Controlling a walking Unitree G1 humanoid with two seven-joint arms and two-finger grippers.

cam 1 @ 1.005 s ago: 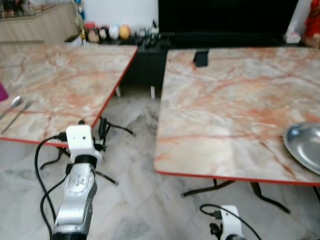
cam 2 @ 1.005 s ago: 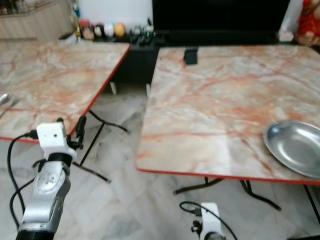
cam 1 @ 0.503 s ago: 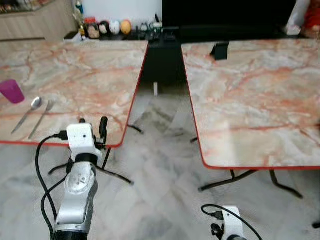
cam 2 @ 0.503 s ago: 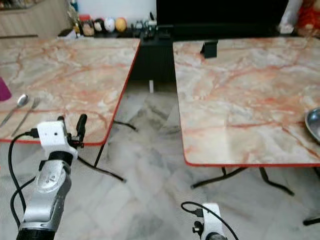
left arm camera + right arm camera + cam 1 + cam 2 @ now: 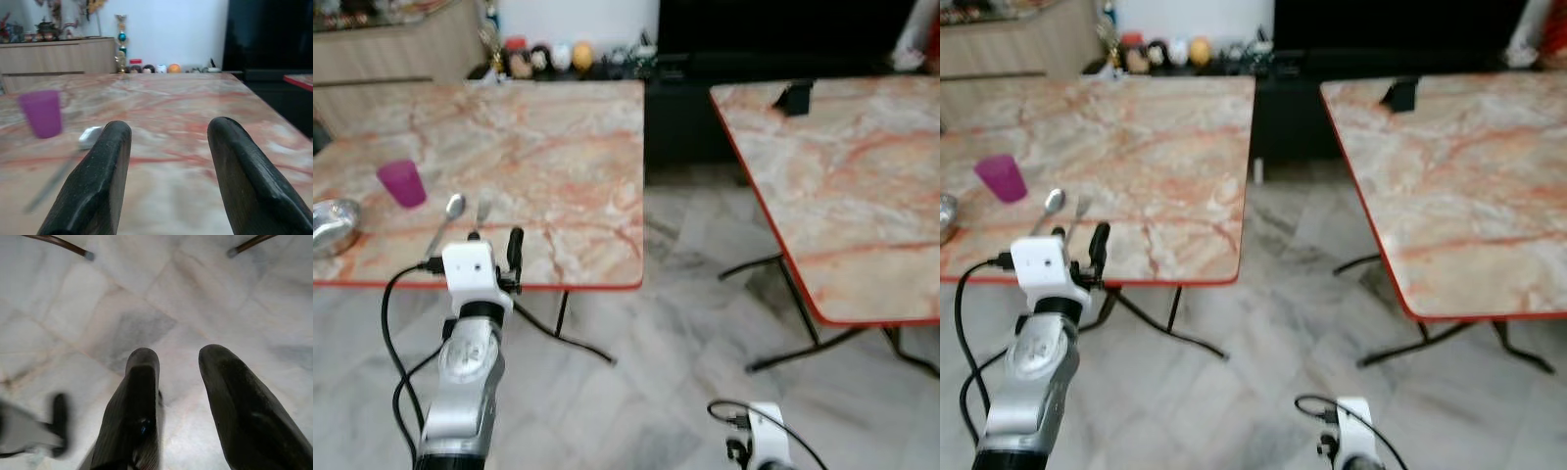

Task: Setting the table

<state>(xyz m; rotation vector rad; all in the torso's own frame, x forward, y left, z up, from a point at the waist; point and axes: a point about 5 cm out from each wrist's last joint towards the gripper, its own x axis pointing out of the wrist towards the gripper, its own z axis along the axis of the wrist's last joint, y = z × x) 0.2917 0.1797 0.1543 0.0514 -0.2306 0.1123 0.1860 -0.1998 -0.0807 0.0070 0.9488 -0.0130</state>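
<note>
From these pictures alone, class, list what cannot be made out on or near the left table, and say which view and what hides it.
- Fork: left eye view; its handle is hidden behind the left gripper.
- Bowl: left eye view; cut off by the picture's edge.
- Spoon: left wrist view; blurred, handle only a smear.
- Ornaments beyond the table: too small and soft to identify.
- Right gripper: right wrist view; aimed at bare floor.

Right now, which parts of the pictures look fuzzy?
Left wrist view: the two black fingers up close are sharp, but the silver spoon beside the purple plastic cup is smeared. Right wrist view: the grey shape at the edge is blurred. Eye views: slightly soft.
</note>
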